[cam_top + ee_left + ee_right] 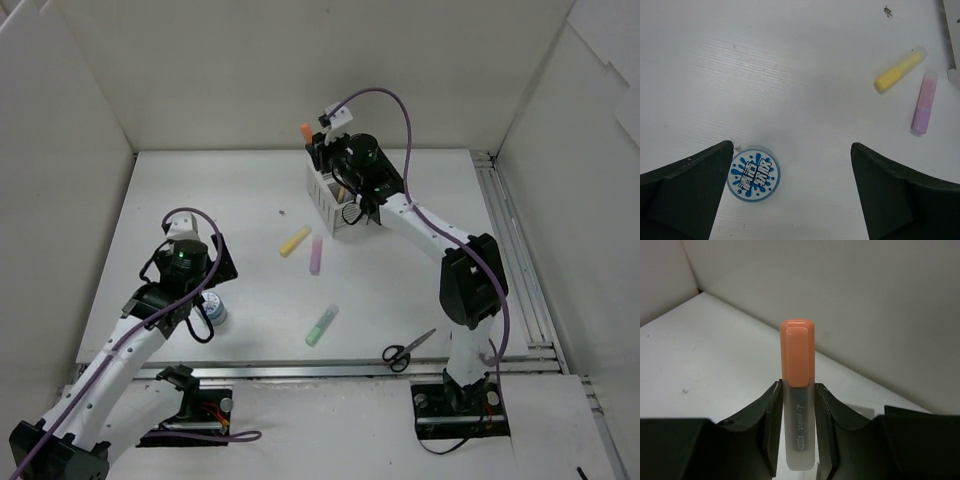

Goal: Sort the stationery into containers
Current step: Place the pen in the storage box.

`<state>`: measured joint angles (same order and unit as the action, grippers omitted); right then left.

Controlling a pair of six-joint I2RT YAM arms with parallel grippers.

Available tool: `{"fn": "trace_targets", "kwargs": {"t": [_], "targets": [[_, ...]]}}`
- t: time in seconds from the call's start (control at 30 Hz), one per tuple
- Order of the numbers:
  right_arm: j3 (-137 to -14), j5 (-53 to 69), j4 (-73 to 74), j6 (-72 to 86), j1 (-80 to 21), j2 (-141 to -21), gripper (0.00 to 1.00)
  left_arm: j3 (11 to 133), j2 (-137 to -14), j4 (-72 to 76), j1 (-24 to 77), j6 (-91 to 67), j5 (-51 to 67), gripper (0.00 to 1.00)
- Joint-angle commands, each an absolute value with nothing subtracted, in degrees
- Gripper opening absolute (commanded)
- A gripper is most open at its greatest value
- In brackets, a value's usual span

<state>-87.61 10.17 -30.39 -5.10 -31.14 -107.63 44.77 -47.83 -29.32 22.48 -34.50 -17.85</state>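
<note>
My right gripper point(798, 387) is shut on an orange marker point(798, 355), held upright with the cap up. In the top view the orange marker point(307, 130) is at the far end of the white slatted container point(333, 208), with the right gripper point(319, 148) just below it. My left gripper point(792, 150) is open above the table. The round white jar with blue dots point(754, 174) lies beside its left finger. A yellow marker point(900, 69) and a purple marker point(924, 101) lie side by side. A green marker point(322, 325) and black-handled scissors point(408, 350) lie nearer the front.
White walls close in the table on the left, back and right. A metal rail point(515, 250) runs along the right side. The right arm reaches over the container's near side. A purple cable point(400, 100) loops above the right wrist.
</note>
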Motion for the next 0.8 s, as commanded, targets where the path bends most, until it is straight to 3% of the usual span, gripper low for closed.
{"fn": "trace_targets", "kwargs": {"t": [0.0,0.23,0.67,0.73,0.77], "targets": [[-94.6,5.4,-39.2,-2.4,-30.2,-113.1,0.00,48.6,-49.1,-26.3,22.1,-33.0,-17.2,0.99],[-102.4,2.4,-42.6,-0.3,-27.2,-123.9,0.00,50.8,-53.0,-25.8,21.6,-31.6,-15.9,0.99],[-99.3,4.1,-43.4,0.5,-25.3,-126.7,0.08,50.1,-54.6,-24.1,21.1,-32.4,-12.7,0.99],[-98.0,4.5,-43.5,0.6,-25.3,-125.7,0.23,49.9,-55.0,-24.1,21.1,-32.7,-12.5,1.00],[-97.7,4.7,-43.4,0.6,-25.4,-125.2,0.35,50.0,-54.8,-24.0,21.1,-32.7,-12.1,0.99]]}}
